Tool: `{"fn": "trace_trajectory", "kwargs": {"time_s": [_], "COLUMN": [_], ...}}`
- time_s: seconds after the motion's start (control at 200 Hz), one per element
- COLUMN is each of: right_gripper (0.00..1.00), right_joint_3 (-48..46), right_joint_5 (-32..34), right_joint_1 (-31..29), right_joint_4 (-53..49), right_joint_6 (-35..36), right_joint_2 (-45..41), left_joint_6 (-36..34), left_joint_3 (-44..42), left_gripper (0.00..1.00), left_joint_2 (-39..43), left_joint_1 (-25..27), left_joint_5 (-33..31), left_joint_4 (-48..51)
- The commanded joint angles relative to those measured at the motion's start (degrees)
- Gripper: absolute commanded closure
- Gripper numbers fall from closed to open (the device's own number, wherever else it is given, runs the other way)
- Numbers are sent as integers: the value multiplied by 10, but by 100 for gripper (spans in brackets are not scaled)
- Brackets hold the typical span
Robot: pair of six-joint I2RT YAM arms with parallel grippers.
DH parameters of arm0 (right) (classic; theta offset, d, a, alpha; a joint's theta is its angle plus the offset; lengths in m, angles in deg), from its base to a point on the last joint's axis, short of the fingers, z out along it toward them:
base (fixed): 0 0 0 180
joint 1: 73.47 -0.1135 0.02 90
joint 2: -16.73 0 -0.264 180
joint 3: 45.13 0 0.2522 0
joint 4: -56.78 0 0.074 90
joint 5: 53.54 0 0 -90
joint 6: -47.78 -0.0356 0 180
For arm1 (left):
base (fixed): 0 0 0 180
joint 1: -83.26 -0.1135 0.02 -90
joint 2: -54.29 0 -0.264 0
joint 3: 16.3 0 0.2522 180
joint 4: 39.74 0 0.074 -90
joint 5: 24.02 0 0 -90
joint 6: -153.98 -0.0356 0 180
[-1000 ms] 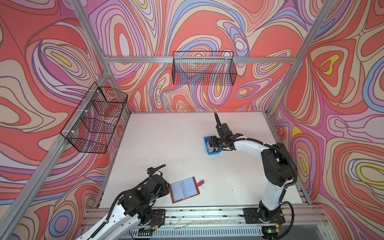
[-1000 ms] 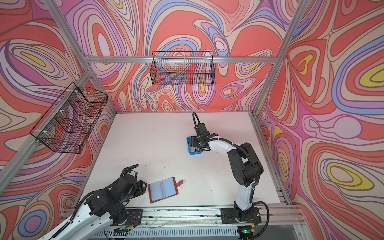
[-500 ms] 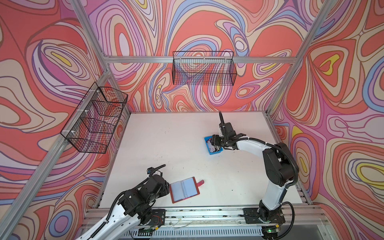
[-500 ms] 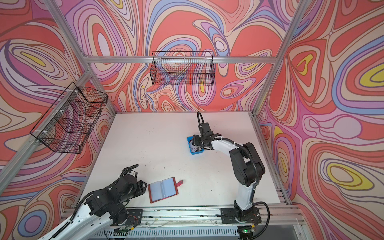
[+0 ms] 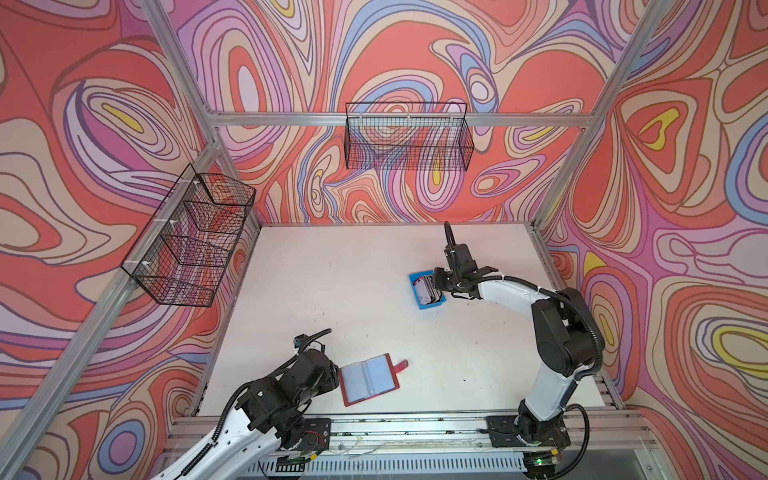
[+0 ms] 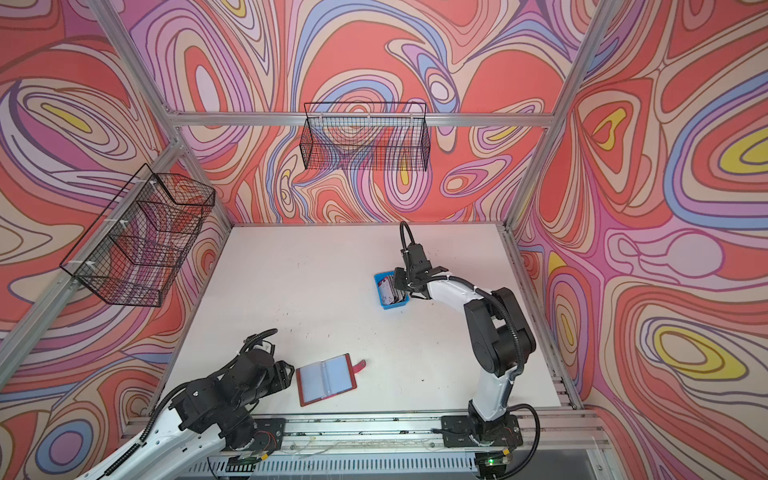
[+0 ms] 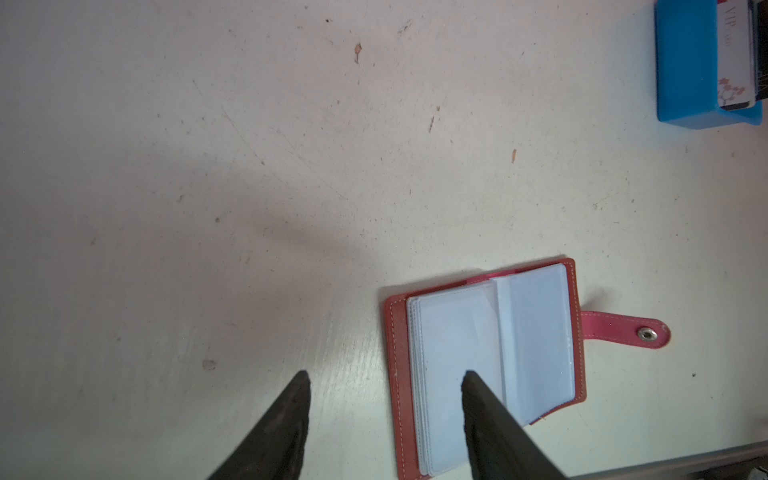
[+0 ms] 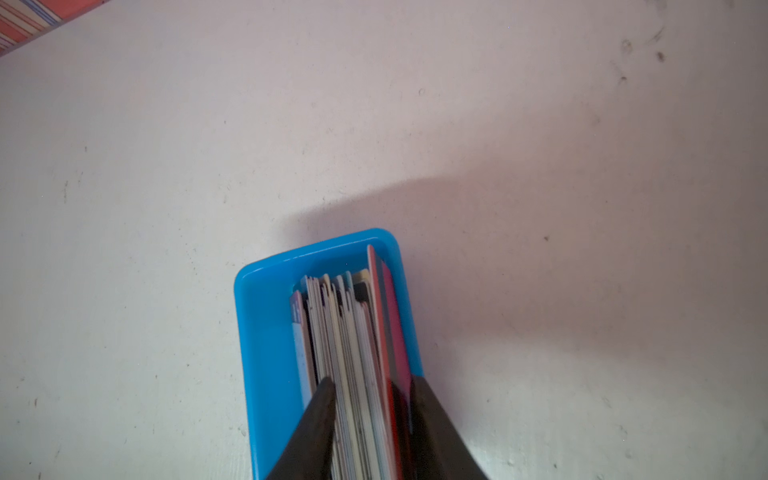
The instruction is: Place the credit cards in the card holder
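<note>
The credit cards (image 8: 353, 332) stand on edge, packed in a small blue tray (image 8: 266, 332) at mid-right of the table in both top views (image 5: 428, 289) (image 6: 390, 291). My right gripper (image 8: 372, 380) reaches down into the tray and is closing on several cards. One finger is wedged into the stack and the other is by the red outer card at the tray wall. The red card holder (image 5: 369, 379) (image 7: 490, 365) lies open near the front edge, clear sleeves up and snap tab out. My left gripper (image 7: 386, 374) hovers open at its left edge, with one fingertip over a sleeve page.
A black wire basket (image 5: 407, 141) hangs on the back wall and a tiered one (image 5: 191, 241) on the left wall. The aluminium rail (image 5: 415, 424) runs along the table's front. White tabletop (image 5: 332, 291) lies between tray and holder.
My right gripper's jaws have narrowed from wide onto the cards in the tray, and the wrist shifted slightly right. The left arm and the card holder have not moved.
</note>
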Motion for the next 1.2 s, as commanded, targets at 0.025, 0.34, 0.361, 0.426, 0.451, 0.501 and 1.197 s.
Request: {"fn": "trace_trajectory", "kwargs": {"time_s": [0.025,0.34,0.361,0.426,0.451,0.501,1.197], "right_gripper": [78,98,99,100,100,100,100], "right_joint_3": [0,1,0,-3,-4,-7,-214], "right_joint_5": [15,41,43,48,50,54,154], "right_joint_1": [1,1,1,1,1,1,-196], "right_joint_4": [-10,-23,-23,-23,-24,-24,24], "right_joint_6": [2,10,10,11,11,11,-178], "right_joint_2": [-15,-27,-27,-42,-46,-52,-436], "left_joint_6": [-2,-1,-1,-1,-1,-1,37], "left_joint_3": [-7,-8,-8,-8,-8,-8,13], "left_gripper": [40,40,40,40,40,40,40], "left_joint_2": [5,5,4,5,4,4,66], "left_joint_1": [2,2,2,2,2,2,2], "left_joint_5": [0,0,0,1,1,1,20], "left_joint_4": [2,0,1,1,2,1,40]}}
